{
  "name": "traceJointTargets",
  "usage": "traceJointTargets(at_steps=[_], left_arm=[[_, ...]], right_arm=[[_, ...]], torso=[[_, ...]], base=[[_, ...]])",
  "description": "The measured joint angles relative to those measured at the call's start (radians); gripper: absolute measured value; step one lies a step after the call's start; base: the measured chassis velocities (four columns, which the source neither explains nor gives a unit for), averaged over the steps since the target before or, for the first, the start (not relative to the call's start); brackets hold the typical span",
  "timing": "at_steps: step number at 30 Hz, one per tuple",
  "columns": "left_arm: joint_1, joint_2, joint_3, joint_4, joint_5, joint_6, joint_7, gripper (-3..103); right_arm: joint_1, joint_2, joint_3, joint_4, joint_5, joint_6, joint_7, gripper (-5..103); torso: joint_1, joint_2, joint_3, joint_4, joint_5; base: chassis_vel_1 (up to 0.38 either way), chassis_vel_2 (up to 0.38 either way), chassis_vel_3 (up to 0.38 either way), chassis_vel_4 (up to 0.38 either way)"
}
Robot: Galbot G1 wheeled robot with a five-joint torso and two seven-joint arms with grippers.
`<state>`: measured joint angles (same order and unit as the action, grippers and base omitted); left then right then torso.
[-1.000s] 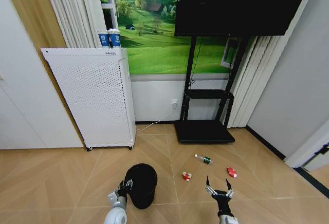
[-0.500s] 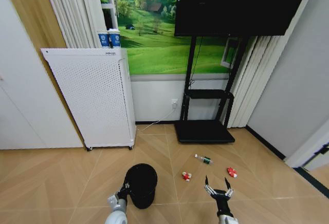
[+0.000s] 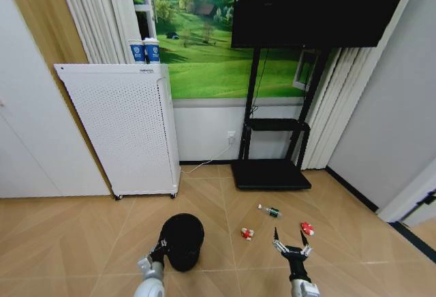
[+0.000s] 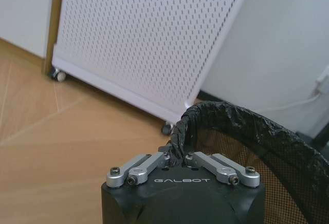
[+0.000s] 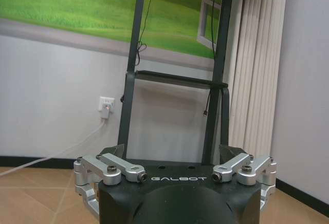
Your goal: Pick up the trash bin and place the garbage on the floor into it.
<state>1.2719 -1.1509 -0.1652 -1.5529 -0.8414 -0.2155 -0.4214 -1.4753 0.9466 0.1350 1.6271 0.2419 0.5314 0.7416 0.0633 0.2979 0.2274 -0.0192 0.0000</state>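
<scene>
Wood-pattern floor w/ a white perforated appliance against the wall on the robot's left and a black TV stand under a dark screen further right.

Head view: trash bin sits low centre-left, tilted, mouth facing the camera. Left tool is at its rim on the robot's side. Garbage lies to the right of the bin, well apart from it: a red-and-white wrapper closest, small clear bottle w/ green label beyond it, second red-and-white wrapper furthest right. Right tool hangs low between the two wrappers, nearer the robot; fingers spread wide, nothing in them.

Left wrist view adds what the head cam can't resolve: left tool is pinched closed on the bin rim, gripping the black liner bag folded over the mesh edge. Brownish mesh wall visible inside. Appliance on small castors right behind.

Right wrist view: right tool w/ both fingers far apart, empty, pointing at the stand legs, a wall socket w/ white cable, and a pleated curtain. Floor litter isn't in this cam.
</scene>
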Motion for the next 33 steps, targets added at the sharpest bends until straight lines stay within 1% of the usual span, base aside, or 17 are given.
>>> traceJointTargets(at_steps=[2,4,6,8,10,13,15,20,21,24,28,33], left_arm=[[0.023,0.037,-0.024,-0.051,-0.007,0.011,-0.017,7],[0.035,0.049,-0.033,-0.067,-0.009,0.015,-0.023,7],[0.090,0.077,-0.065,-0.113,-0.009,0.030,-0.038,7],[0.109,0.081,-0.077,-0.123,-0.004,0.033,-0.039,7],[0.169,0.087,-0.116,-0.156,0.018,0.033,-0.037,7],[0.194,0.087,-0.133,-0.168,0.034,0.033,-0.030,7],[0.239,0.083,-0.164,-0.193,0.058,0.025,-0.015,7],[0.270,0.078,-0.184,-0.219,0.073,0.023,-0.007,7],[0.278,0.078,-0.188,-0.227,0.077,0.022,-0.005,7],[0.293,0.073,-0.195,-0.240,0.086,0.021,-0.002,7],[0.314,0.062,-0.202,-0.252,0.103,0.014,0.004,7],[0.329,0.046,-0.203,-0.255,0.118,0.006,0.010,7]], right_arm=[[0.014,-0.002,-0.003,-0.014,0.000,-0.035,0.020,100],[0.020,-0.003,-0.005,-0.019,0.001,-0.046,0.024,100],[0.046,-0.011,-0.013,-0.044,-0.001,-0.067,0.028,100],[0.054,-0.013,-0.017,-0.049,-0.001,-0.070,0.028,100],[0.075,-0.028,-0.032,-0.057,0.017,-0.075,0.014,100],[0.082,-0.036,-0.042,-0.056,0.033,-0.075,0.001,100],[0.103,-0.054,-0.071,-0.050,0.055,-0.072,-0.029,100],[0.120,-0.061,-0.087,-0.051,0.056,-0.063,-0.043,100],[0.120,-0.062,-0.088,-0.053,0.053,-0.059,-0.046,100],[0.120,-0.065,-0.088,-0.057,0.048,-0.051,-0.054,100],[0.119,-0.074,-0.089,-0.054,0.049,-0.042,-0.066,100],[0.111,-0.081,-0.088,-0.050,0.042,-0.031,-0.078,100]], torso=[[0.000,0.000,0.000,0.0002,0.0000],[0.000,0.000,0.000,0.0001,0.0000],[0.000,0.000,0.000,0.0008,0.0000],[0.000,0.000,0.000,0.0003,-0.0002],[0.000,0.000,0.000,0.0007,0.0002],[0.000,0.000,0.000,0.0005,-0.0003],[0.000,0.000,0.000,0.0004,-0.0001],[0.000,0.000,0.000,0.0005,-0.0001],[0.000,0.000,0.000,0.0000,-0.0001],[0.000,0.000,0.000,0.0001,-0.0002],[0.000,0.000,0.000,0.0003,0.0000],[0.000,0.000,0.000,0.0003,0.0001]], base=[[0.000,0.000,0.000,0.000],[0.000,0.000,0.000,0.000],[0.000,0.000,0.000,0.000],[0.000,0.000,0.000,0.000],[0.000,0.000,0.000,0.000],[0.000,0.000,0.000,0.000],[0.000,0.000,0.000,0.000],[0.000,0.000,0.000,0.000],[-0.025,0.012,0.059,0.014],[-0.072,0.008,0.085,0.005],[-0.195,-0.004,0.223,-0.016],[-0.359,-0.016,0.375,-0.021]])
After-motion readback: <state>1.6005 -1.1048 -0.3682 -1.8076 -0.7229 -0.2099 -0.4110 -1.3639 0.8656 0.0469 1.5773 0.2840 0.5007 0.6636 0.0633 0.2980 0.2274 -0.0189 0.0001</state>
